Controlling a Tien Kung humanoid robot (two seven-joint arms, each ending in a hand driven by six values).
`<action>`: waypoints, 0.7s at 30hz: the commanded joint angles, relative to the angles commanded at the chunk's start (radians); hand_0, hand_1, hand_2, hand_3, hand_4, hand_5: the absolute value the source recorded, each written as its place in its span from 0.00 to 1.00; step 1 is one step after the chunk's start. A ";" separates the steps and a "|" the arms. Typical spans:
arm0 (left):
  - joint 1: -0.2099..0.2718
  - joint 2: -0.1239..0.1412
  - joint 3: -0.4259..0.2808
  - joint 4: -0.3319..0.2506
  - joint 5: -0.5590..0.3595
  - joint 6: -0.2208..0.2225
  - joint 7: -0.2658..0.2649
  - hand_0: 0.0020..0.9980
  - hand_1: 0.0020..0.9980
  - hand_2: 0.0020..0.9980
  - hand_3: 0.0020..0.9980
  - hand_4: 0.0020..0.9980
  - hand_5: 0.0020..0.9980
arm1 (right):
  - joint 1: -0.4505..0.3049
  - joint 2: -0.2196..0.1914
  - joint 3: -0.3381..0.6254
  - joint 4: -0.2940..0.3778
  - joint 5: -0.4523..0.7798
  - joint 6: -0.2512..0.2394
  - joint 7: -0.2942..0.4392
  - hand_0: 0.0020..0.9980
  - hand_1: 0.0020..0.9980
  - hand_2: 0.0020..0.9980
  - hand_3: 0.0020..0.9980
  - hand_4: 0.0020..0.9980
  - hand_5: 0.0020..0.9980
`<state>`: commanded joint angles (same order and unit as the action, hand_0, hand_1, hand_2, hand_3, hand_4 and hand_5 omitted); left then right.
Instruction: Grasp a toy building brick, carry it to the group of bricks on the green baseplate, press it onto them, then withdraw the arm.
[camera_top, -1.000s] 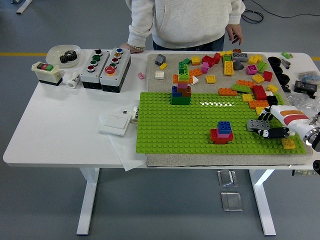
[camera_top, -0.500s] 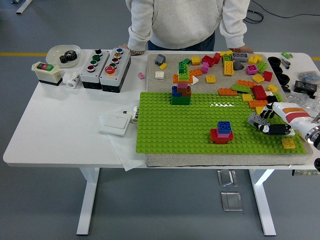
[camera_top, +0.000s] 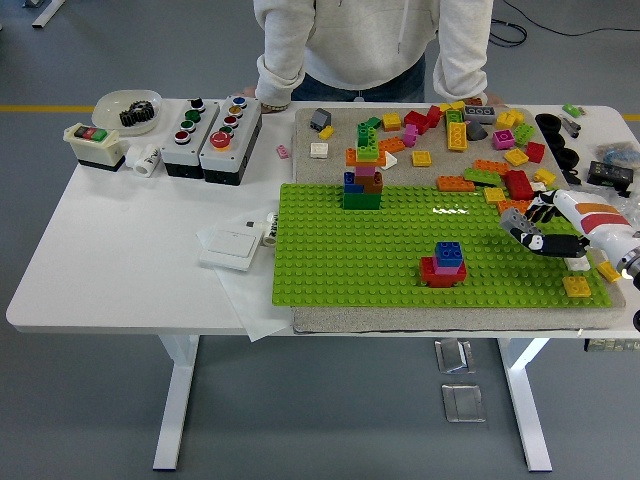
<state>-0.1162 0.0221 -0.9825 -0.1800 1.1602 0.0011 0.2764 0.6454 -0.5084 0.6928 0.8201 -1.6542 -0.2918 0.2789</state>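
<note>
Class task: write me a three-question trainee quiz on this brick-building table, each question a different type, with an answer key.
1. True or false: the right hand holds a grey brick over the green baseplate.
2. Which colour tops the small stack near the baseplate's front? A red, B blue, C yellow.
3. Fill in: the tall stack stands at the baseplate's ____ edge.

Key: 1 true; 2 B; 3 far.
</note>
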 joint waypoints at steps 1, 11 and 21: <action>0.001 0.000 -0.001 0.000 0.001 0.000 0.000 0.78 0.72 0.65 0.56 0.59 0.61 | -0.003 -0.006 0.005 0.023 -0.003 -0.001 0.000 0.59 0.49 0.52 0.50 0.69 0.50; 0.006 0.001 -0.011 0.000 0.016 -0.002 0.002 0.78 0.72 0.65 0.56 0.59 0.61 | -0.006 -0.076 -0.002 0.244 -0.051 0.014 0.014 0.59 0.50 0.52 0.50 0.69 0.49; 0.002 0.003 -0.006 0.000 0.008 -0.002 0.001 0.78 0.72 0.65 0.56 0.59 0.61 | 0.049 -0.091 -0.088 0.335 -0.184 0.048 0.038 0.59 0.50 0.52 0.51 0.69 0.48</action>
<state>-0.1139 0.0250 -0.9881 -0.1800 1.1677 -0.0007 0.2777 0.6943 -0.5993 0.6048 1.1549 -1.8381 -0.2438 0.3170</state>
